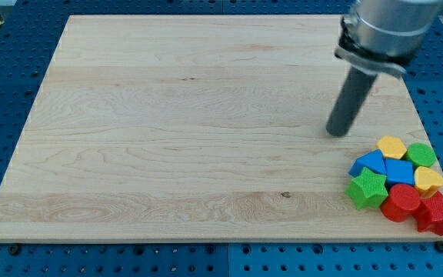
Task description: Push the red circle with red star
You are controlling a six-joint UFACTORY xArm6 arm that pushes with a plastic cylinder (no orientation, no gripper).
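Note:
The red circle (400,203) and the red star (437,213) lie side by side and touching at the view's bottom right, at the lower edge of a tight cluster of blocks. My tip (337,132) stands on the board up and to the left of the cluster, apart from every block. The rod rises from it to the arm's grey body at the view's top right.
The cluster also holds a green star (368,188), a blue block (369,162), a blue square block (399,171), a yellow hexagon (392,146), a green block (421,155) and a yellow block (428,181). The wooden board (168,131) ends just right of them.

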